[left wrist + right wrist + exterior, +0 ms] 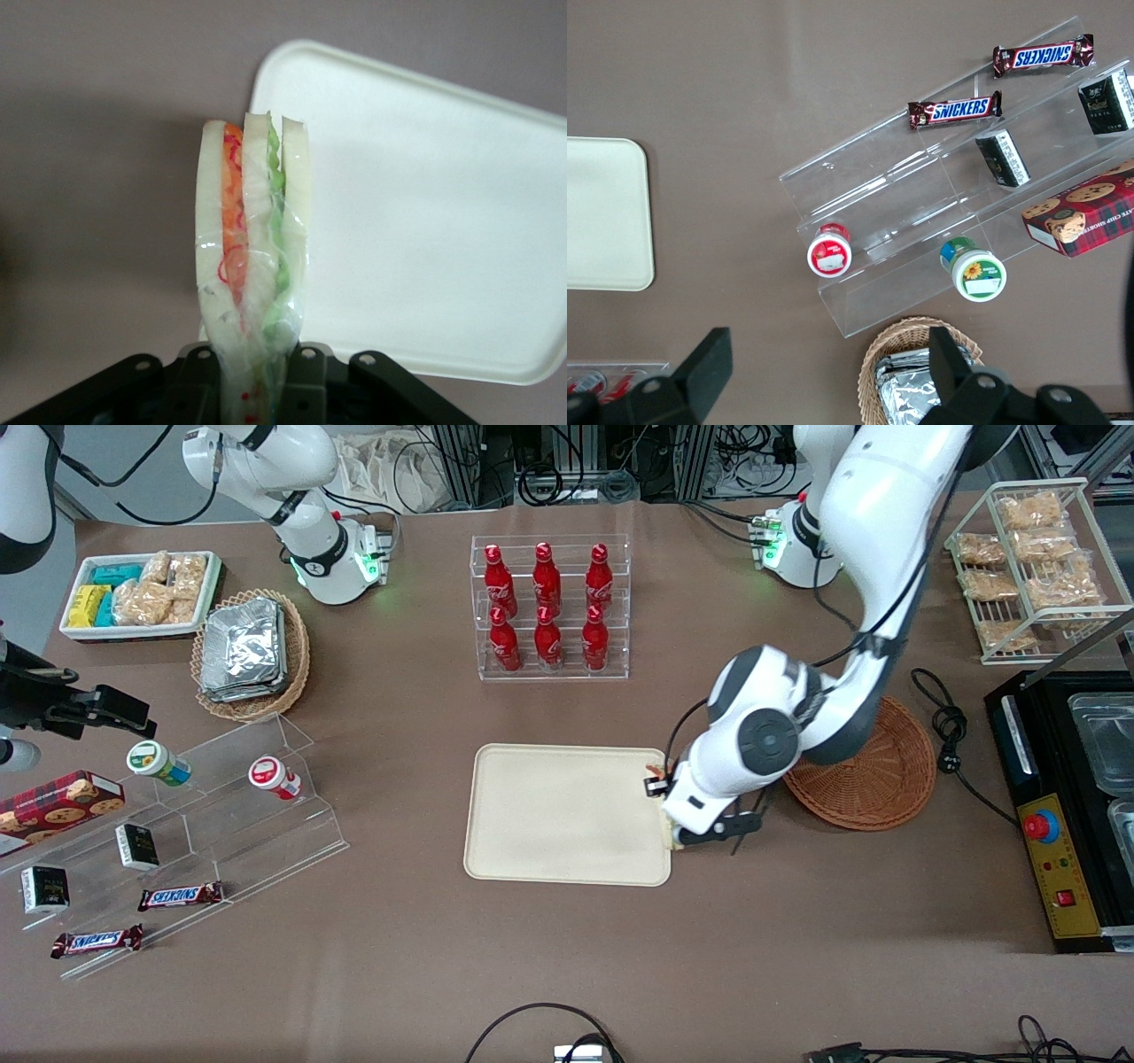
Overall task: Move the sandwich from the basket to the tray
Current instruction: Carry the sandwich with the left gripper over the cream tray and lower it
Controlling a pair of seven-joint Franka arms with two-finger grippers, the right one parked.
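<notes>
My left gripper (257, 390) is shut on the sandwich (252, 239), a clear-wrapped wedge of white bread with orange and green filling that sticks out from between the fingers. Under it are the brown table and a rounded corner of the cream tray (425, 221). In the front view the gripper (678, 828) hangs over the edge of the tray (567, 815) that faces the basket, and the wrist hides most of the sandwich. The reddish-brown wicker basket (873, 779) lies beside the tray toward the working arm's end, partly covered by the arm, and its visible part holds nothing.
A clear rack of red bottles (549, 607) stands farther from the front camera than the tray. A stepped acrylic shelf (221, 806), a tan basket of foil packs (251, 654) and a white bin (140, 593) lie toward the parked arm's end. A black machine (1072, 815) and a wire rack (1032, 558) flank the basket.
</notes>
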